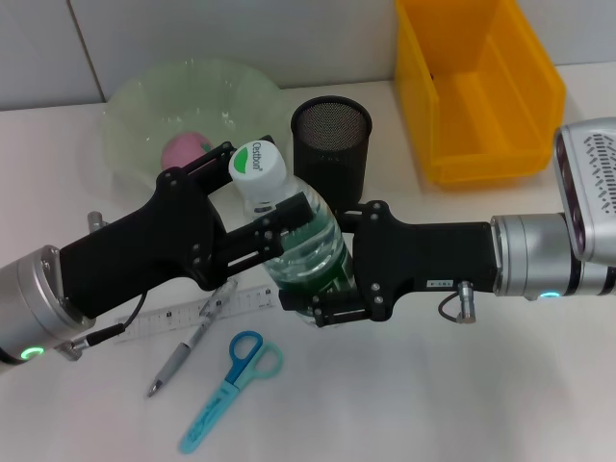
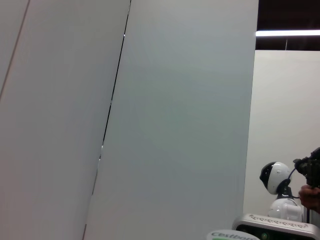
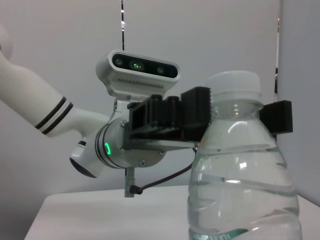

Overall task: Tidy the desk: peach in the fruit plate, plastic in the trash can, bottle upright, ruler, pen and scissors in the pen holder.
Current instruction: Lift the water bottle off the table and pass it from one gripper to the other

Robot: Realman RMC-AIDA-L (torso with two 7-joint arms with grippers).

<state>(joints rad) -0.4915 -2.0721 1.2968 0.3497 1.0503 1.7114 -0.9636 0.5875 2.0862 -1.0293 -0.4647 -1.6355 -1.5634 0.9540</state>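
I am holding the bottle [image 1: 294, 241] near the middle of the table [image 1: 433, 404], just in front of the pen holder [image 1: 330, 142]. My left gripper [image 1: 274, 226] is clamping its neck and my right gripper [image 1: 313, 289] is clamping its body. If I am letting go unevenly, it is likely tipping onto the scissors [image 1: 229, 377] and pen [image 1: 191, 345]. Its long axis is standing about upright, cap up.
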